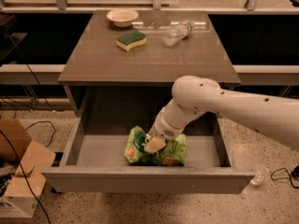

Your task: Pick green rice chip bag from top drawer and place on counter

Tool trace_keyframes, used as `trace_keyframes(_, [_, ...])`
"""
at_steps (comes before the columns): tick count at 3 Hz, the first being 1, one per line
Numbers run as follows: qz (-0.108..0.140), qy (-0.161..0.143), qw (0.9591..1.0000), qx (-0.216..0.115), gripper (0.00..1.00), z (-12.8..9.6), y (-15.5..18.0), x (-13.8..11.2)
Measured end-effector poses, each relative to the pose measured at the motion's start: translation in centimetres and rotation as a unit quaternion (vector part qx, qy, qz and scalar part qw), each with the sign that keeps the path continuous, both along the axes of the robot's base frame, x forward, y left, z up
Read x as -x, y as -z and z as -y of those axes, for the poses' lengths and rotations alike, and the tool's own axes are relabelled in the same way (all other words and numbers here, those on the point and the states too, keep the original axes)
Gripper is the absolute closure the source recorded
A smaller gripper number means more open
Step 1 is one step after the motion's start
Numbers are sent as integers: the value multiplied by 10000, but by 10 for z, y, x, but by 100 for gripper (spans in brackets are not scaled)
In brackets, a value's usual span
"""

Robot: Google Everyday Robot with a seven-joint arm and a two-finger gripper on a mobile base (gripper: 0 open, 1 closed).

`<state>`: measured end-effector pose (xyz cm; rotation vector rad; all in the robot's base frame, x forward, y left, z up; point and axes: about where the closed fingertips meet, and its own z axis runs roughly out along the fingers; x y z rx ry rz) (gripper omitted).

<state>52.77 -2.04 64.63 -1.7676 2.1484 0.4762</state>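
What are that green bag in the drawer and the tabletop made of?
The green rice chip bag, under the claw in the top drawer, looks like thin crinkly plastic film: creased, shiny. The counter seems glossy laminate or coated wood; it mirrors light.

The robot's single white arm (252, 113) comes in from the right edge, running leftward and slightly upward, level with the right side of the top drawer (140, 181). It ends in a rounded elbow joint (194, 94) that sits above the drawer's rear right part. From there the forearm bends sharply down and to the left, and the ribbed wrist (168, 124) slants into the drawer's open cavity. The cream-tipped gripper (153, 143) is low inside the drawer, near its middle and closer to the front panel than to the back wall.
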Motion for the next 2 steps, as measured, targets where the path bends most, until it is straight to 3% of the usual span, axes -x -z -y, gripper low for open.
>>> trace_keyframes(1, [383,127,9990,-176,100,13,-33,-2])
trace_keyframes(2, [715,276,9956,-533,100,28,-70,-5])
